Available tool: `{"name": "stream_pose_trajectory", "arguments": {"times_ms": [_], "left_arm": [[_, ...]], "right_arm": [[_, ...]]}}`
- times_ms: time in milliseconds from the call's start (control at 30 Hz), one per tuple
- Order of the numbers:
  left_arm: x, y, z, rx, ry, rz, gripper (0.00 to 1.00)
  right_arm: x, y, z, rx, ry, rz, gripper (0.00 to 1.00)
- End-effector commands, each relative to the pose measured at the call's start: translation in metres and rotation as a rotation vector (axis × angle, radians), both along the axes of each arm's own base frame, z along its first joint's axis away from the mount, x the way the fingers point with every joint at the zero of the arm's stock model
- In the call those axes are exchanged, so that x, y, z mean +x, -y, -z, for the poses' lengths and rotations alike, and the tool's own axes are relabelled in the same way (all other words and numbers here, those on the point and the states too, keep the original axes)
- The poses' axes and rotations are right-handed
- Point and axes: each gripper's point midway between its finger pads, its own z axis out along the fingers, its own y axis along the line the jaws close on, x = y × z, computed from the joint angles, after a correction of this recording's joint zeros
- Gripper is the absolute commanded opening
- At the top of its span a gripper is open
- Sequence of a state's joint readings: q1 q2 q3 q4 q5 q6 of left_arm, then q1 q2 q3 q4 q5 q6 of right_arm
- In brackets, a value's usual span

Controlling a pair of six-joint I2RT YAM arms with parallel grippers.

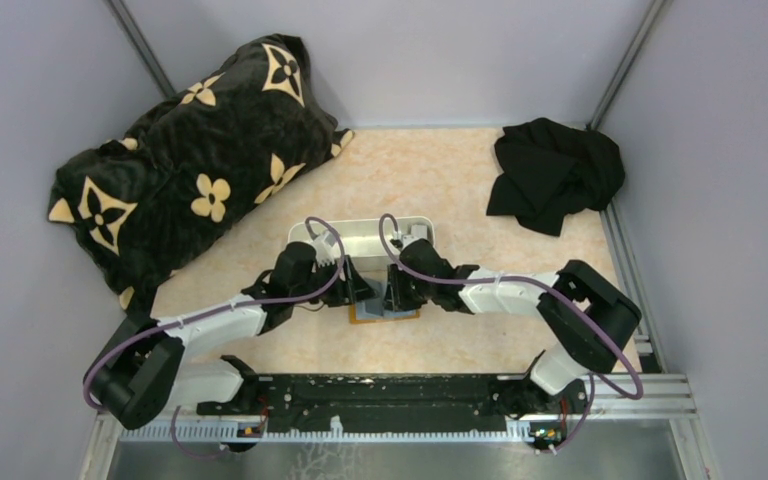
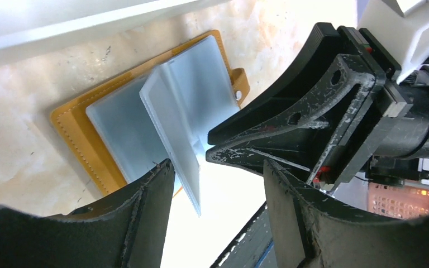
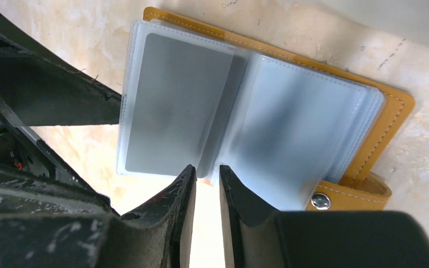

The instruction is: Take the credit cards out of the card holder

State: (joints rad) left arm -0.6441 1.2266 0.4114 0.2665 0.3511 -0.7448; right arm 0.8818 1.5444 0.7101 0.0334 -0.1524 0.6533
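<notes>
The orange-tan card holder lies open on the table, its grey-blue plastic sleeves fanned out. A grey credit card sits inside a raised sleeve page that stands up off the holder. My left gripper is open, and the lower edge of that page hangs between its fingers, close to the left one and not clamped. My right gripper is narrowly open with its tips at the sleeves' fold, and nothing shows in the gap. Both grippers meet over the holder.
A long white tray stands just behind the holder. A black blanket with gold flowers fills the back left and a black cloth lies at the back right. The arms' mounting rail runs along the near edge.
</notes>
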Motion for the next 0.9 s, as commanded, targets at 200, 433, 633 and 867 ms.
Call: {"name": "stream_pose_trajectory", "arguments": {"times_ms": [200, 433, 633, 867], "left_arm": [[0.011, 0.018, -0.031, -0.102, 0.057, 0.031, 0.66], [0.013, 0.024, -0.03, -0.116, 0.04, 0.041, 0.67], [0.016, 0.027, -0.027, -0.116, 0.032, 0.043, 0.67], [0.017, 0.027, -0.027, -0.11, 0.033, 0.04, 0.68]], "right_arm": [[0.015, -0.002, -0.031, 0.018, 0.085, 0.034, 0.25], [0.019, -0.002, -0.06, 0.06, 0.139, 0.027, 0.38], [0.019, -0.007, -0.07, 0.075, 0.151, -0.01, 0.45], [0.017, -0.021, -0.077, 0.121, 0.141, -0.061, 0.49]]}}
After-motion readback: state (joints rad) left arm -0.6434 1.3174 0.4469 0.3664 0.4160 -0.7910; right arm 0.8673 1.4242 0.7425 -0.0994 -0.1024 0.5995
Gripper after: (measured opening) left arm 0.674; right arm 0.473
